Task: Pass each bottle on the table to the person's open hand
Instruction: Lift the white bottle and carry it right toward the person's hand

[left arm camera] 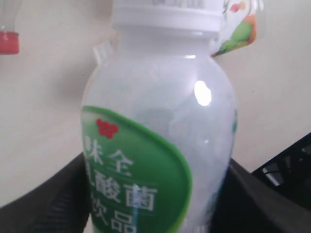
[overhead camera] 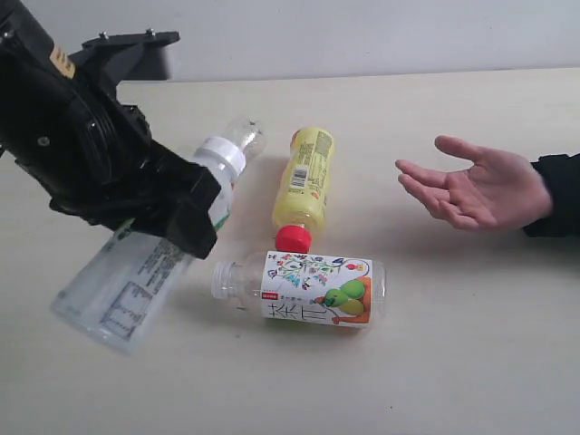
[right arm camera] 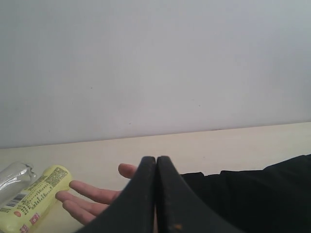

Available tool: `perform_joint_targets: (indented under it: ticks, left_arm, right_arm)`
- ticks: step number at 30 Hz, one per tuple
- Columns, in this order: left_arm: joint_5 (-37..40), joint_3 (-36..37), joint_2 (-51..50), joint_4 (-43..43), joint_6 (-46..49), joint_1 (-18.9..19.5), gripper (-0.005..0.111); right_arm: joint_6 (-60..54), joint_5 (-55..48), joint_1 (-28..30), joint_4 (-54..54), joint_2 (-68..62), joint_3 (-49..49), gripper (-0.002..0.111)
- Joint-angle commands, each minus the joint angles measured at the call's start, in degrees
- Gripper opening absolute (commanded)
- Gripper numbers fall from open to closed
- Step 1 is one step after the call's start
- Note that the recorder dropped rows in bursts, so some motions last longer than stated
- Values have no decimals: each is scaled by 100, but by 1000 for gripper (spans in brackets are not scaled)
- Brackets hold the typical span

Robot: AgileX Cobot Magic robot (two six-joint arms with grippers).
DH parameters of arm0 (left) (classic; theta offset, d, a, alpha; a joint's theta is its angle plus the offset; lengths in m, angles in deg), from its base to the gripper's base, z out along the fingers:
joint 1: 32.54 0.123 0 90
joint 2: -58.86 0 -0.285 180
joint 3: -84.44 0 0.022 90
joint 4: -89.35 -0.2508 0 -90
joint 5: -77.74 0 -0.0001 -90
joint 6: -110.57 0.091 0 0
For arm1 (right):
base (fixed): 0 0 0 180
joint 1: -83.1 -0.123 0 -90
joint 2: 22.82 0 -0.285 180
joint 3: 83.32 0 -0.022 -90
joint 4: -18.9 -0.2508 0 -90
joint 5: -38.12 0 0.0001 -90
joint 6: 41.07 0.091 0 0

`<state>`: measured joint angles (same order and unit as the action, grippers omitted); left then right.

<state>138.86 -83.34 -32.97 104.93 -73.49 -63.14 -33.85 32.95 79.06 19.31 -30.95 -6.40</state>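
Note:
My left gripper [overhead camera: 186, 217] [left arm camera: 155, 199] is shut on the clear bottle with the green-white label and white cap [overhead camera: 127, 285] [left arm camera: 160, 111], which it holds tilted above the table [overhead camera: 453, 362] at the left. Three bottles lie on the table: the yellow one with a red cap [overhead camera: 304, 177] [right arm camera: 34, 201], the pear-label one [overhead camera: 317, 288] [left arm camera: 240, 31] and a clear one [overhead camera: 243, 136] partly hidden behind the held bottle's cap. The person's open hand [overhead camera: 476, 186] [right arm camera: 92, 196] waits palm up at the right. My right gripper [right arm camera: 156, 162] is shut and empty, out of the exterior view.
The person's dark sleeve [overhead camera: 557, 195] reaches in from the right edge. A pale wall [right arm camera: 155, 63] rises behind the table. A red cap [left arm camera: 8, 41] shows at the edge of the left wrist view.

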Motion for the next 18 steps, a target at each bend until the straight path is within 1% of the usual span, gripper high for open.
perform_joint_targets:
  ticks: [1, 3, 6, 9, 15, 18]
  left_arm:
    - [-499, -193, -201, 414, -99, -36, 0]
    - [-835, -238, -455, 611, -109, -95, 0]
    - [-1669, -375, -783, 568, -109, -368, 0]
    - [-2107, -456, -933, 654, -163, -580, 0]
    - [-2633, -627, -1135, 651, -666, -934, 0]
    - [-3245, -642, -1133, 642, -889, -1154, 0]
  right_arm:
    - [1, 19, 29, 0, 34, 30, 0]
    - [1, 19, 29, 0, 34, 30, 0]
    - [1, 19, 29, 0, 34, 30, 0]
    - [1, 19, 29, 0, 34, 30, 0]
    - [1, 19, 29, 0, 34, 30, 0]
    - [1, 19, 29, 0, 34, 30, 0]
